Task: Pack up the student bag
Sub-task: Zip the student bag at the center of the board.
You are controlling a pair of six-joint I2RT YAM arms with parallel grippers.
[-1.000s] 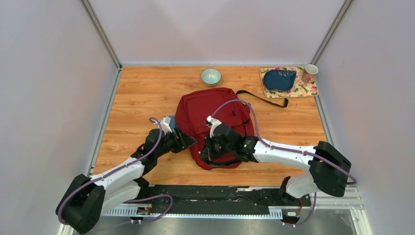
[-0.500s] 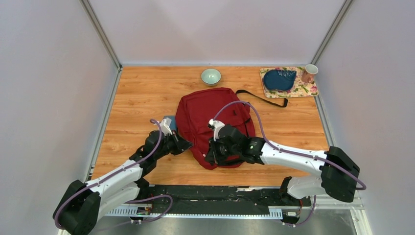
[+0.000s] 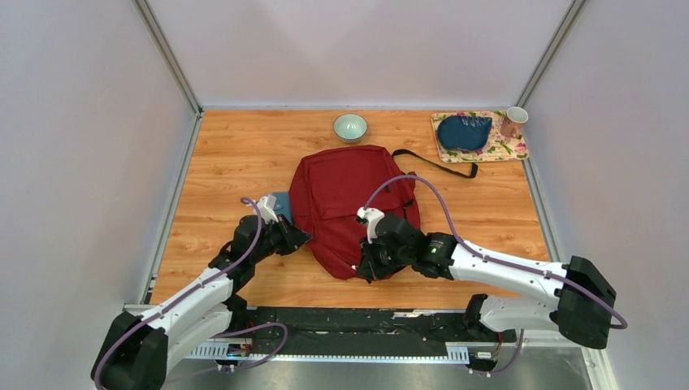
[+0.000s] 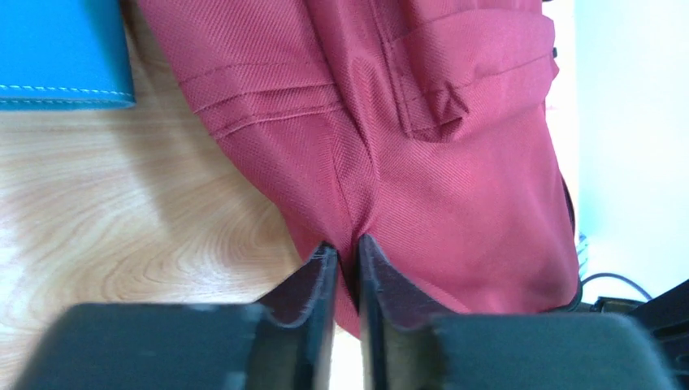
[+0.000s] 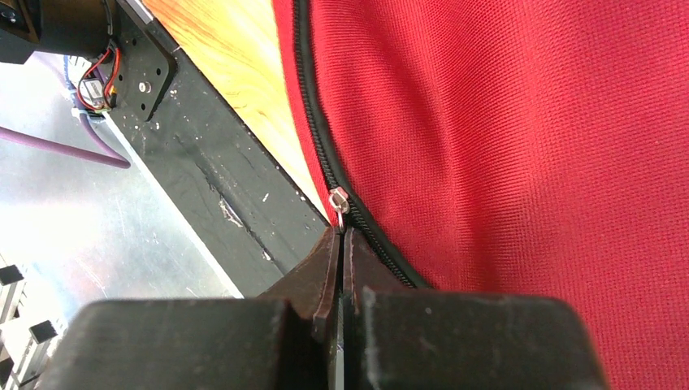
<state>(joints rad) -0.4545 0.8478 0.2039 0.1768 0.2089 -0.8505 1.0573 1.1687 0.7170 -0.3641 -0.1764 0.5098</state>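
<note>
The dark red student bag (image 3: 345, 203) lies flat in the middle of the table, its black strap (image 3: 435, 162) trailing to the back right. My left gripper (image 3: 299, 239) is shut on a fold of the bag's fabric (image 4: 349, 244) at its left edge. My right gripper (image 3: 363, 268) is shut on the silver zipper pull (image 5: 339, 201) of the black zipper (image 5: 325, 154) at the bag's near edge. A blue book (image 3: 280, 201) lies against the bag's left side, also in the left wrist view (image 4: 61, 53).
A pale green bowl (image 3: 350, 127) stands behind the bag. At the back right a floral mat (image 3: 508, 148) holds a dark blue pouch (image 3: 463, 132) and a pink mug (image 3: 513, 121). The black rail (image 5: 219, 203) runs along the near table edge.
My right gripper has moved right along the bag's near edge with the zipper pull. My left arm has drawn back to the left, holding the bag's left edge.
</note>
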